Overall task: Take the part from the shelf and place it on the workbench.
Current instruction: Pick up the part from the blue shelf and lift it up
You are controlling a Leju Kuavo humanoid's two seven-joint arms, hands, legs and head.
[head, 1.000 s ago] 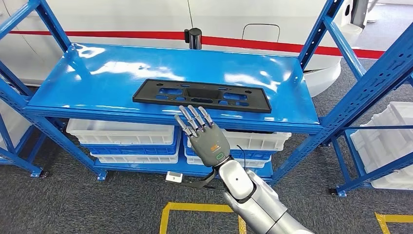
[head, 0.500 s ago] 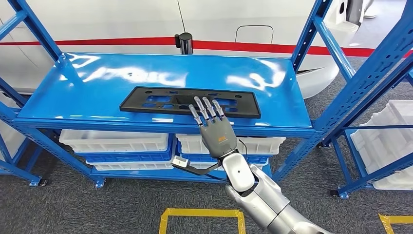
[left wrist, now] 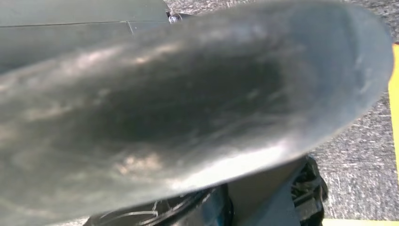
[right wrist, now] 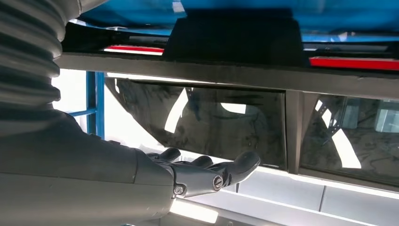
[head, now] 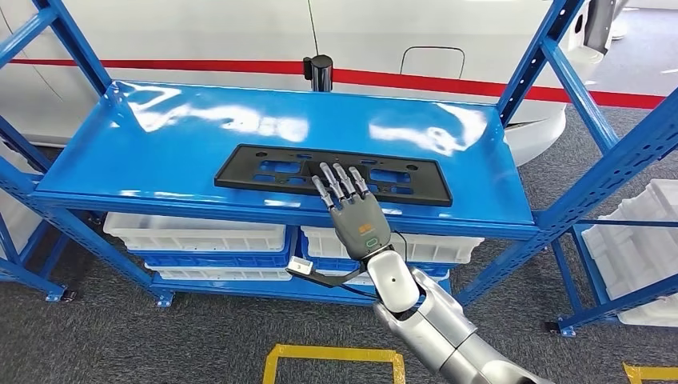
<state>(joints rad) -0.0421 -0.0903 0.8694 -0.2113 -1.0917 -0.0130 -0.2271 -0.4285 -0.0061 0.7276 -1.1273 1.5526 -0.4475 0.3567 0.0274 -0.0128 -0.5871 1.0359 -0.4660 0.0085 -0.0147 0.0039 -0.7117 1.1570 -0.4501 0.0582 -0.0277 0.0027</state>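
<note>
Little is changed since a moment ago: the right hand (head: 357, 210) is kept raised at the near edge of the shelf (head: 160, 136), fingers (head: 340, 182) straight and spread, nothing held. Its fingertips overlap the flat black part (head: 264, 170) lying mid-shelf; contact cannot be told.

No lettering is legible; the robot hand (head: 361, 222) bears an unreadable orange logo.
</note>
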